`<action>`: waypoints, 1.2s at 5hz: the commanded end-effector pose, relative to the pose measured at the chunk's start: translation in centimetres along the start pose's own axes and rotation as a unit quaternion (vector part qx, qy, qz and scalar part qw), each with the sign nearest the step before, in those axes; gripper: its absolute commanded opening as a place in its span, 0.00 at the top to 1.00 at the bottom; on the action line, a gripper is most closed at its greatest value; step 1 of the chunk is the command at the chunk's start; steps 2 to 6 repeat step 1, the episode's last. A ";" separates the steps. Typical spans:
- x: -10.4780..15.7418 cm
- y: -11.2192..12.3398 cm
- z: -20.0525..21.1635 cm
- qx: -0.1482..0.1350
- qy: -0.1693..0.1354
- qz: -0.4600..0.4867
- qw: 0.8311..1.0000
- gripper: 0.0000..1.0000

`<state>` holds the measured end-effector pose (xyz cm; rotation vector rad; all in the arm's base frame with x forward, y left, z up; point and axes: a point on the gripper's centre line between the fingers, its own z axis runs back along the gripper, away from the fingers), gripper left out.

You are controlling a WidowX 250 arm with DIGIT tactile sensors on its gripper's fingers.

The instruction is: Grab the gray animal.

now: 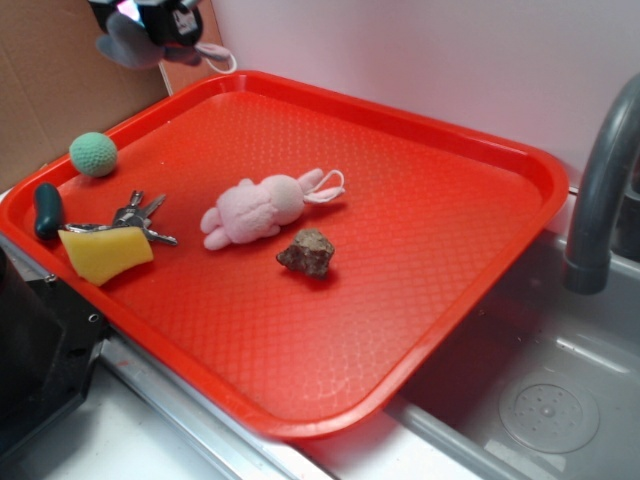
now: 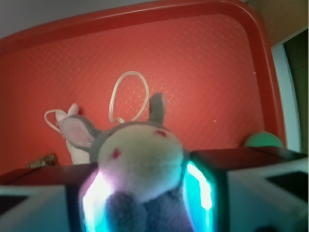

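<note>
The gray animal [image 2: 142,164] fills the wrist view, a small gray plush with a pale face, red eyes, round ears and a white loop string [image 2: 128,96]. My gripper [image 2: 145,198] is shut on its body, a glowing pad pressed on each side. In the exterior view the gripper [image 1: 150,25] hangs high above the tray's far left corner, the gray animal [image 1: 128,45] dangling from it with its string trailing to the right.
The red tray [image 1: 440,140] holds a pink plush bunny [image 1: 255,210], a brown rock [image 1: 307,252], a green crocheted ball [image 1: 93,154], keys [image 1: 135,215], a yellow sponge [image 1: 103,254] and a dark teal object [image 1: 47,210]. A sink and gray faucet [image 1: 600,190] lie to the right.
</note>
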<state>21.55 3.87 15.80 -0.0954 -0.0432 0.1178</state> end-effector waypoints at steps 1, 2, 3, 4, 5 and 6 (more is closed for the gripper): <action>2.9 4.4 3.3 -0.075 0.036 -0.060 0.995 1.00; 2.9 4.4 3.3 -0.075 0.036 -0.060 0.995 1.00; 2.9 4.4 3.3 -0.075 0.036 -0.060 0.995 1.00; 2.9 4.4 3.3 -0.075 0.036 -0.060 0.995 1.00; 2.9 4.4 3.3 -0.075 0.036 -0.060 0.995 1.00; 2.9 4.4 3.3 -0.075 0.036 -0.060 0.995 1.00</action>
